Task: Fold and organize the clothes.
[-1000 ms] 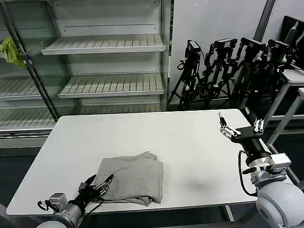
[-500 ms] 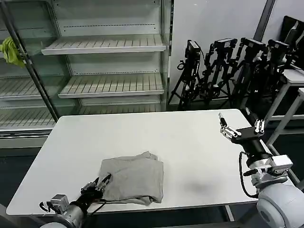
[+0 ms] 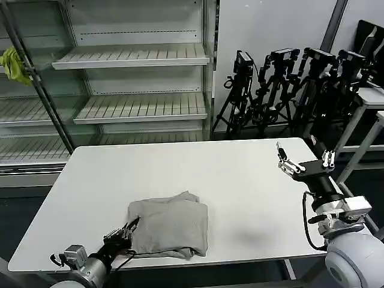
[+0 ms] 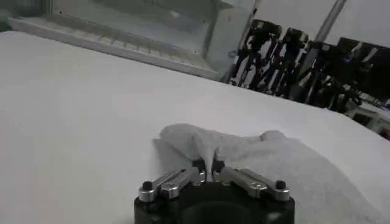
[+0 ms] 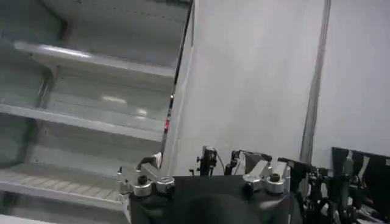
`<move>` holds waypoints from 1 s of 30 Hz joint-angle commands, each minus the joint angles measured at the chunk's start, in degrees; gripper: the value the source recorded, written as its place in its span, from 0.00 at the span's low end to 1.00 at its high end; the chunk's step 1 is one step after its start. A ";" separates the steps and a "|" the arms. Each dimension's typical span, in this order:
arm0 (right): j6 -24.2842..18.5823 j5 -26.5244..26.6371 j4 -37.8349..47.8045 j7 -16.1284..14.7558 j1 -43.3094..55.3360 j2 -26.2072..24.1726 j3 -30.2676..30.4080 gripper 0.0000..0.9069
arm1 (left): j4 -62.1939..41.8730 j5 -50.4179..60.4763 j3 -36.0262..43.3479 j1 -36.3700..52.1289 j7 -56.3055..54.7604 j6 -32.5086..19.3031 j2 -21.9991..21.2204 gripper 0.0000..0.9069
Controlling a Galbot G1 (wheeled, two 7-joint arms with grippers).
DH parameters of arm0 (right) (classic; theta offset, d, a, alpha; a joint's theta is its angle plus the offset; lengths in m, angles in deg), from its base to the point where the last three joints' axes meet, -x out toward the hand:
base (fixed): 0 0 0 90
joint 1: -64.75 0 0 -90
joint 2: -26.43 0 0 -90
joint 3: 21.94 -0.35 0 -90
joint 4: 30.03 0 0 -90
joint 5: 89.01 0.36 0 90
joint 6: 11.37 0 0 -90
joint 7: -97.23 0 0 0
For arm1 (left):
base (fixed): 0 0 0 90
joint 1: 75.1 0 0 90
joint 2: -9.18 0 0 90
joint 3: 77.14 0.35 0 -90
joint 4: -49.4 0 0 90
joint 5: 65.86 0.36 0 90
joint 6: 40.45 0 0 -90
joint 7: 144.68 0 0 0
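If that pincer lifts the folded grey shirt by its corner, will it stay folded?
Probably not. The shirt looks soft and rumpled, so it would likely droop and unfold. The left pincer bunches only one corner, so the rest would probably drag across the table.

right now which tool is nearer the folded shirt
Left. The left tool pinches the folded shirt at its near-left corner; the right tool hangs open, far off over the table's right side.

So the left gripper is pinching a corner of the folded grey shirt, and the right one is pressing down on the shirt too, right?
Not quite. The left gripper does pinch the shirt corner, but the head view shows the right gripper raised near the table's far right edge, away from the shirt.
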 commanded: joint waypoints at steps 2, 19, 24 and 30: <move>-0.11 0.03 0.16 -0.15 0.80 0.22 0.72 1.00 | -0.55 -1.76 -9.46 0.33 -0.71 0.54 4.94 0.04; -0.67 1.03 1.59 -1.14 3.87 0.48 2.90 1.00 | -4.99 0.90 -34.39 -3.07 -0.62 0.59 18.60 0.04; -1.04 1.81 1.45 -1.36 3.54 0.27 2.11 1.00 | -8.93 11.79 -39.55 -2.73 2.46 -1.85 22.76 0.04; -1.22 2.34 1.05 -1.38 2.99 -0.14 1.23 1.00 | -6.30 23.21 -39.41 -1.97 5.83 -3.67 21.85 0.04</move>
